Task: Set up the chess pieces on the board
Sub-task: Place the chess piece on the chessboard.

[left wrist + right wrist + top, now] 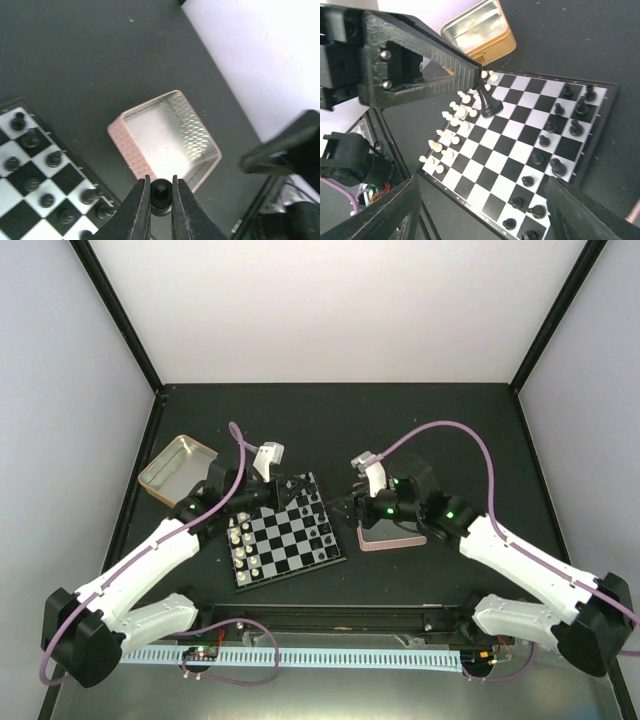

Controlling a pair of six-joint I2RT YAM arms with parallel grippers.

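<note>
Your left gripper (161, 200) shut on tiny glossy black chess piece (161, 190) near its top, near black-and-white checked board (506, 150), on the black pieces' side. Right gripper (480, 215) gapes, empty. Piece likely light, slick, tippy — pinch upper stem, release gently.

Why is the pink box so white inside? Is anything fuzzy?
Left wrist view: light glares off the floor of the pink tin, washing it white; the dark arm at right is blurred. Right wrist view: the board is sharp, the near jaws fuzzy.

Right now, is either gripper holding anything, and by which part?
The left gripper grips a black chess piece by its top; the right gripper is open and empty.
</note>
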